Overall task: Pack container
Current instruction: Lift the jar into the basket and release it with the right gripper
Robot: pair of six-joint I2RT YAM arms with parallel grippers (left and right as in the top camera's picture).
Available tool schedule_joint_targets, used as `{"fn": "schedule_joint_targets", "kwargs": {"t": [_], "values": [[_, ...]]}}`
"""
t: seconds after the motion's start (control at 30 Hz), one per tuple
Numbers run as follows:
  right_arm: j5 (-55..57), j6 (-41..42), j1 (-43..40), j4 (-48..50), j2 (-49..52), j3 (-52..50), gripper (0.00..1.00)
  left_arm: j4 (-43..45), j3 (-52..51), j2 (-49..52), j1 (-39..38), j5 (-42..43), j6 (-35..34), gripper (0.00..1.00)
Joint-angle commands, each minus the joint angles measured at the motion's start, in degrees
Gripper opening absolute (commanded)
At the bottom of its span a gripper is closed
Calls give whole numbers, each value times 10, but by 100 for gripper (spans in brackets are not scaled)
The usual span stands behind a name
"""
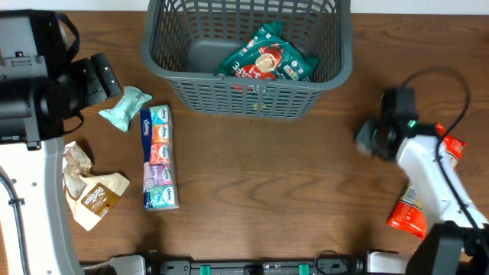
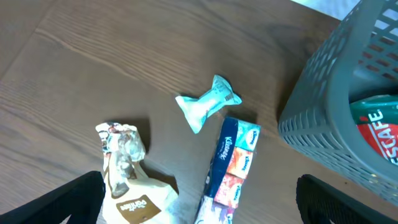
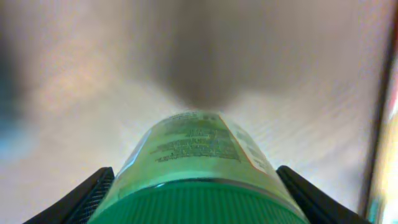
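The dark grey slotted container stands at the back centre and holds a green and red packet. It also shows in the left wrist view. My left gripper is open and empty, above the items on the left; in its wrist view the fingers are spread wide. My right gripper is to the right of the container. In the right wrist view it is shut on a clear green bottle with a green ribbed cap, held above the table.
On the left lie a teal twisted packet, a long pack of tissues and a beige pouch. A red packet lies under the right arm.
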Motion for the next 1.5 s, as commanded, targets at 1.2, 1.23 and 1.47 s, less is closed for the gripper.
{"fn": "schedule_joint_targets", "kwargs": {"t": [1.2,1.23,1.47], "values": [[-215,-521,170,-231,336,673,1,7,-3,2,2,-5,-3,98],[-215,-525,170,-238,345,673,1,7,-3,2,2,-5,-3,99],[-203,-538,178,-260,396,673,1,7,-3,2,2,-5,-3,99]]}}
